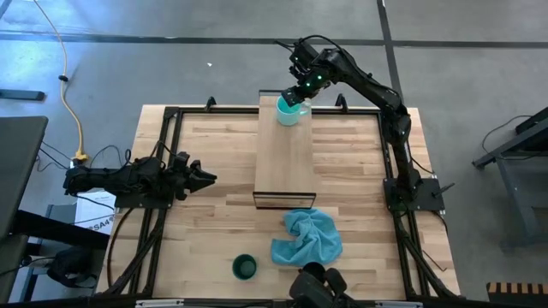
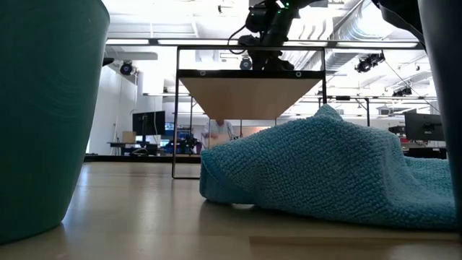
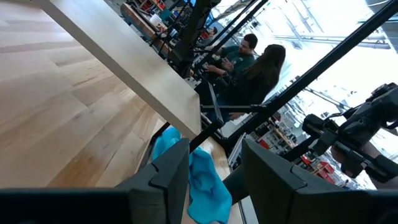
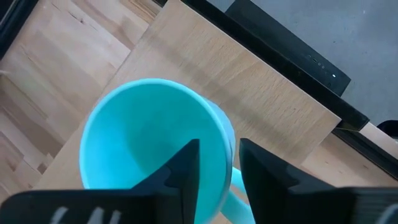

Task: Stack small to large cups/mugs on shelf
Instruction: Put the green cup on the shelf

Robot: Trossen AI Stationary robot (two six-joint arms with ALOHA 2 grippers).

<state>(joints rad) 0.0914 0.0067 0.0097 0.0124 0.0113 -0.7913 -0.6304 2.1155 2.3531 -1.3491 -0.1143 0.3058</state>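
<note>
While my right pincer point(image 4: 216, 167) opens around the rim of the turquoise mug point(image 1: 289, 112), one finger inside the bowl and one outside, the mug sits at the top end of the shelf point(image 1: 285, 162), upper middle of the overhead frame. I cannot quite tell whether its base is fully down on the board or a touch above it. If I am letting go with the mug tilted or off the surface, it could tip and roll off the narrow board's far edge. My inner finger could also drag the rim as I lift out. My left pincer point(image 1: 204, 178) waits with fingers apart at the left of the table. The green cup point(image 1: 244, 267) stands low in the frame near the blue cloth point(image 1: 306, 237); a black cup I cannot make out for certain.
</note>
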